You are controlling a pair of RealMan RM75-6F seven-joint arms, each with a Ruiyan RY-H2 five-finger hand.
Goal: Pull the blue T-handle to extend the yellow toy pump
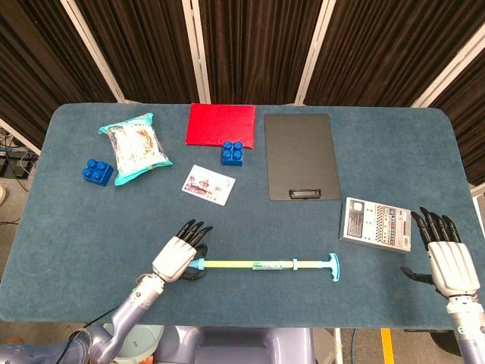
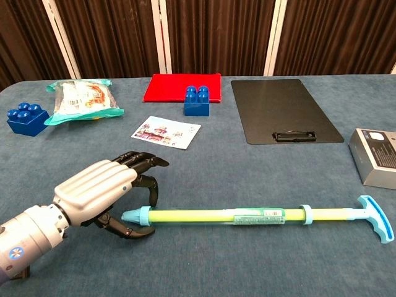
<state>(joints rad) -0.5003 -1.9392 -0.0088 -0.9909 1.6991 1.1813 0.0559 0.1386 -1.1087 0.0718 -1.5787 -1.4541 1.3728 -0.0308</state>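
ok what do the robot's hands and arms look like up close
Both the left hand and right hand have ribbed silver-grey backs and glossy black jointed fingers. The left wrist is a grey cylinder carrying a small round blue-and-white mark.

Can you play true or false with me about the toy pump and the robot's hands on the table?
1. The left hand is at the nozzle end of the yellow toy pump. True.
2. The right hand is holding the blue T-handle. False: it is off to the side with its fingers spread, holding nothing.
3. The pump lies flat on the table. True.
4. A blue block sits on the black clipboard. False: it sits at the red sheet.
5. The grey box lies between the clipboard and the right hand. True.
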